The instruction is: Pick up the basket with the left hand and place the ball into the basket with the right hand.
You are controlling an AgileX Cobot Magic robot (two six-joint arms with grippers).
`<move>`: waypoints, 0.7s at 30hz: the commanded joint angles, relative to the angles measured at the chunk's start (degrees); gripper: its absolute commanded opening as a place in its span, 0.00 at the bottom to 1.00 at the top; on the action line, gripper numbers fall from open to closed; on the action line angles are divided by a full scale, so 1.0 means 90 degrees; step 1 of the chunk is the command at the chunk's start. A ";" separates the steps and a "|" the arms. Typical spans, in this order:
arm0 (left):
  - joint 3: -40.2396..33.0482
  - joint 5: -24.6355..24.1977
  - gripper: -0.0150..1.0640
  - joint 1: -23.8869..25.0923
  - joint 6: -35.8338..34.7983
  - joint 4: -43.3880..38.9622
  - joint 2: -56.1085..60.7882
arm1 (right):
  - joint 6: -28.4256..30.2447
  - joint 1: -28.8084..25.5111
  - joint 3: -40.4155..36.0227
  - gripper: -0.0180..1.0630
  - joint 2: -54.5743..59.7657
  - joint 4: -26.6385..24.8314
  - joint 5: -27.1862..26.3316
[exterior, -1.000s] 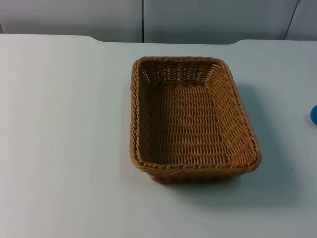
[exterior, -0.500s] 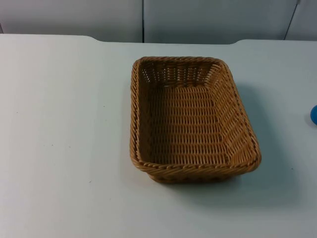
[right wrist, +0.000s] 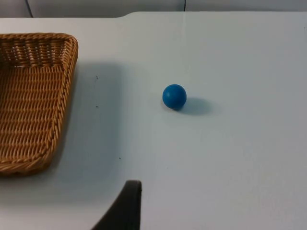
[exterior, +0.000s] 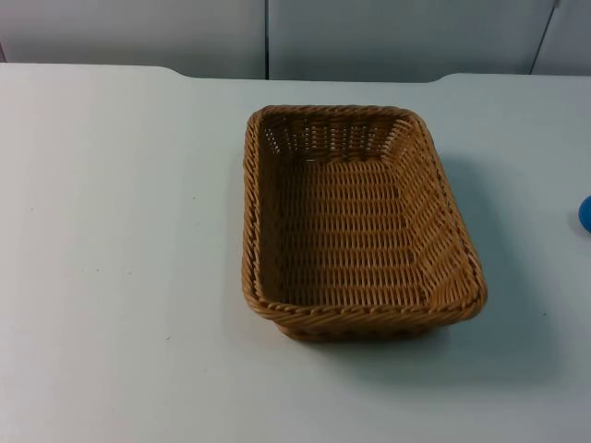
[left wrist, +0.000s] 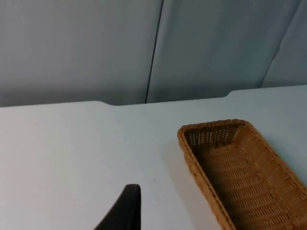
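Basket: a rectangular, tan woven wicker basket [exterior: 360, 221] rests flat on the table, nothing inside it, its long sides running away from the camera; its far short rim lies near the table's far edge.
Ball: a small round blue ball [right wrist: 174, 96] sits on the bare table, well apart from the basket, on the basket's right side; in the top view it is cut by the picture's right edge [exterior: 585, 213].
Table: a white table top [exterior: 120, 258] with broad open surface to the left of the basket, in front of it, and between the basket and the ball.
Far boundary: a grey partition wall [exterior: 369, 37] stands along the table's back edge.
Left gripper: one black fingertip [left wrist: 125, 207] shows above open table, beside the basket's left long rim and apart from it; whether the jaws are wide or narrow cannot be told.
Right gripper: one black fingertip [right wrist: 123, 205] shows above open table, between basket and ball, touching neither; jaw state cannot be told.
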State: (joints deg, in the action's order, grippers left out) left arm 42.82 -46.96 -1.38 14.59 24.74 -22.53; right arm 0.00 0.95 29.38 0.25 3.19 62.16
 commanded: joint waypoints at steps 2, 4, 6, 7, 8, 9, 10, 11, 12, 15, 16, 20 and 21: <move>0.0326 0.0258 0.99 -0.0045 0.0588 0.0555 -0.0659 | 0.0000 -0.0042 -0.0031 0.98 -0.0028 -0.0002 -0.0053; 0.0697 0.0258 0.99 -0.0045 0.0661 0.0747 -0.1454 | 0.0000 -0.0042 -0.0031 0.98 -0.0028 -0.0002 -0.0053; 0.0971 0.0258 0.99 -0.0045 0.0722 0.0833 -0.2070 | 0.0000 -0.0042 -0.0031 0.98 -0.0028 -0.0002 -0.0053; 0.0971 0.0258 0.99 -0.0045 0.0722 0.0833 -0.2070 | 0.0000 -0.0042 -0.0031 0.98 -0.0028 -0.0002 -0.0053; 0.1114 0.0276 0.99 -0.0045 0.0928 0.1026 -0.2406 | 0.0000 -0.0042 -0.0031 0.98 -0.0028 -0.0002 -0.0053; 0.1250 0.0276 0.99 -0.0045 0.1245 0.1293 -0.2719 | 0.0000 -0.0042 -0.0031 0.98 -0.0028 -0.0002 -0.0053; 0.1367 0.0276 0.99 -0.0045 0.1589 0.1584 -0.2985 | 0.0000 -0.0042 -0.0031 0.98 -0.0028 -0.0002 -0.0053; 0.1455 0.0276 0.99 -0.0045 0.2005 0.1986 -0.3302 | 0.0000 -0.0042 -0.0031 0.98 -0.0028 -0.0002 -0.0053; 0.1455 0.0276 0.99 -0.0045 0.2005 0.1986 -0.3302 | 0.0000 -0.0042 -0.0031 0.98 -0.0028 -0.0002 -0.0053; 0.1659 0.0231 0.99 -0.0045 0.2835 0.3072 -0.4154 | 0.0000 -0.0042 -0.0031 0.98 -0.0028 -0.0002 -0.0053; 0.1703 0.0182 0.99 -0.0045 0.2879 0.3231 -0.4471 | 0.0000 -0.0042 -0.0031 0.98 -0.0028 -0.0002 -0.0053; 0.1865 0.0076 0.98 -0.0045 0.2879 0.3350 -0.5535 | 0.0000 -0.0042 -0.0031 0.98 -0.0028 -0.0002 -0.0053; 0.1921 0.0037 0.98 -0.0045 0.2879 0.3356 -0.5853 | 0.0000 -0.0042 -0.0031 0.98 -0.0028 -0.0002 -0.0053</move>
State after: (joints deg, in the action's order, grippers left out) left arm 59.06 -45.51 -1.38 39.82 53.49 -69.58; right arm 0.00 0.95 29.38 0.25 3.19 62.16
